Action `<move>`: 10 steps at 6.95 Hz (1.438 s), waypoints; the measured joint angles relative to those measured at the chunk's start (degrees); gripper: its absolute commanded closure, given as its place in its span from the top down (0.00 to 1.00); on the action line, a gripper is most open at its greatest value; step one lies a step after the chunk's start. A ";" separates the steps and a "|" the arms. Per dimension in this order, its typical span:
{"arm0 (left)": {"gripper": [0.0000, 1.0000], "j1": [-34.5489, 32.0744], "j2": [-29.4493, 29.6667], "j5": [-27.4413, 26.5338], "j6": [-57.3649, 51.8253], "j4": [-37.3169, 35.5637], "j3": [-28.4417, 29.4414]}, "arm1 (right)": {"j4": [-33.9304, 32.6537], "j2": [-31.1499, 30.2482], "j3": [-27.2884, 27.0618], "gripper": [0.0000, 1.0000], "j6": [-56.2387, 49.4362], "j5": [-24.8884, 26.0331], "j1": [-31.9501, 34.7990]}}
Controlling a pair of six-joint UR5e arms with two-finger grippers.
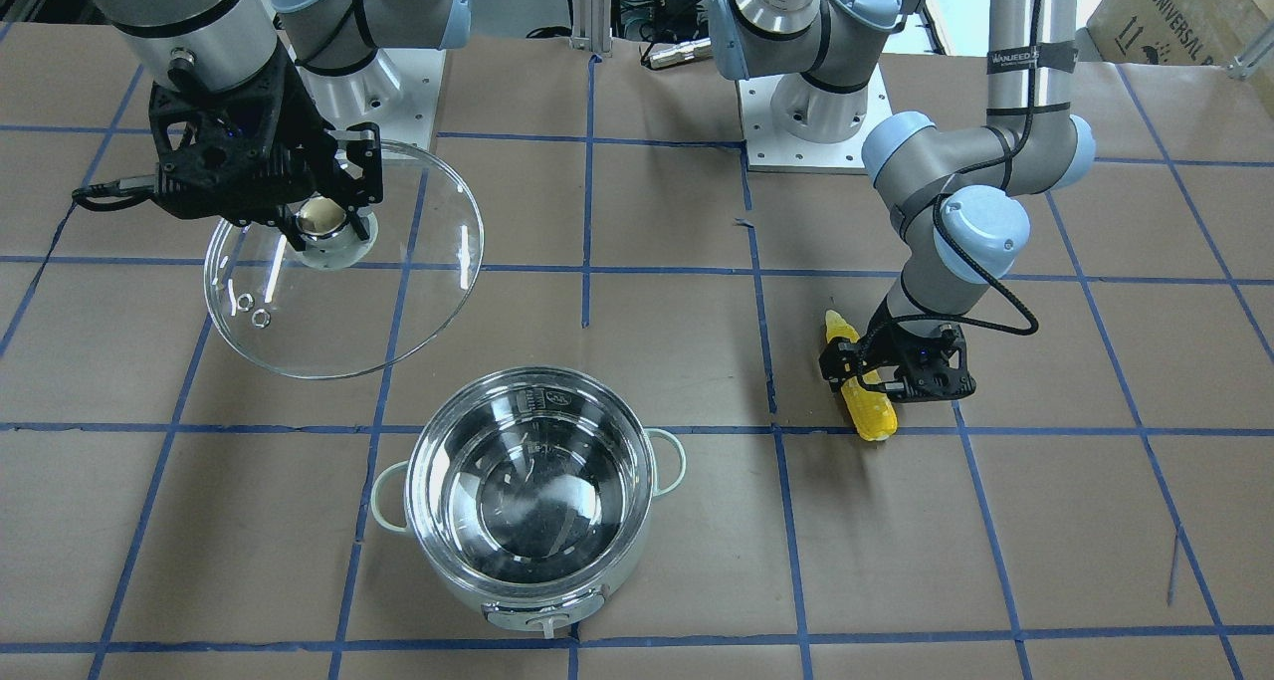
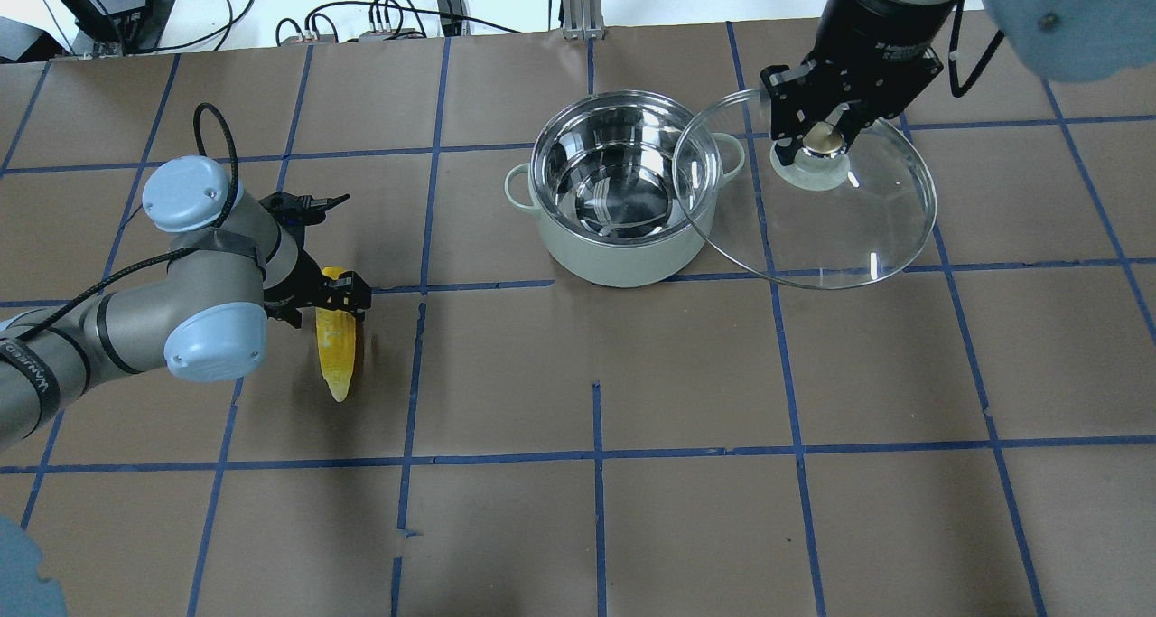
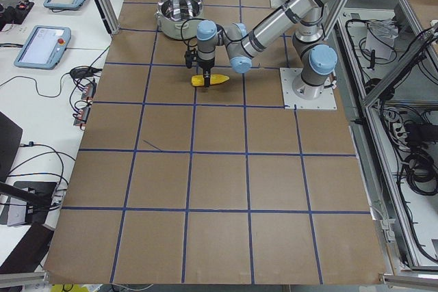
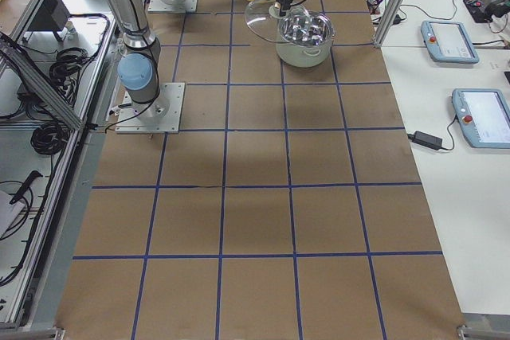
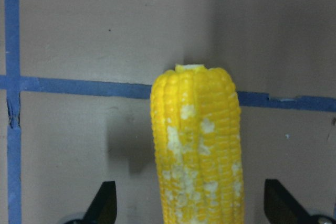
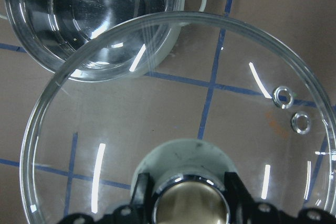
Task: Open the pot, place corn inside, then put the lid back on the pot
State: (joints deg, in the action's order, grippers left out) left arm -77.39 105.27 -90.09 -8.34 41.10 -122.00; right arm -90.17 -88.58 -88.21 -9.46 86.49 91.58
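**Front-facing view.** The table (image 1: 896,561) is covered in brown paper, marked into squares by blue tape (image 1: 587,162). Both arm bases are bolted at its far edge, with cables behind them and a cardboard box (image 1: 1184,13) in the corner. The pot (image 1: 530,373) stands open near the operators' edge. The right gripper (image 1: 323,217) is clamped on the knob of the lid (image 1: 398,302), which hangs tilted. The corn (image 1: 874,416) lies flat on the paper under the left gripper (image 1: 858,376).

**Overhead view.** The corn's (image 2: 336,355) long axis runs roughly toward and away from the robot. Its pointed tip faces the robot and its blunt end points away, beneath the gripper. The lid (image 2: 813,229) sits to the pot's (image 2: 614,256) right, and its edge overlaps the pot's rim in this view.

**Left side view.** A white bench with two screens (image 3: 41,42) and loose cables runs along the operators' side. Aluminium framing runs along the robot's side. The corn (image 3: 209,80) lies well apart from the pot (image 3: 179,8).

**Right side view.** The same bench and screens (image 4: 450,31) show here. The lid (image 4: 263,9) is on the robot's side of the pot.

**Left wrist view.** The two fingers (image 5: 105,205) stand wide apart on either side of the corn (image 5: 197,145), with a gap on each side. They grip nothing. The blunt end crosses a tape line.

**Right wrist view.** The fingers (image 6: 140,198) are closed tight on the knob (image 6: 191,205). The empty pot (image 6: 89,19) shows through the glass.
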 measured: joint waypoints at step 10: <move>0.02 -10.55 -1.34 -0.10 15.06 33.80 32.19 | 1.89 -4.83 -7.08 0.30 0.89 2.74 -0.28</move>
State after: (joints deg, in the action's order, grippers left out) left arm -87.95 103.93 -90.20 6.72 74.89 -89.81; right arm -88.28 -93.40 -95.29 -8.57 89.23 91.30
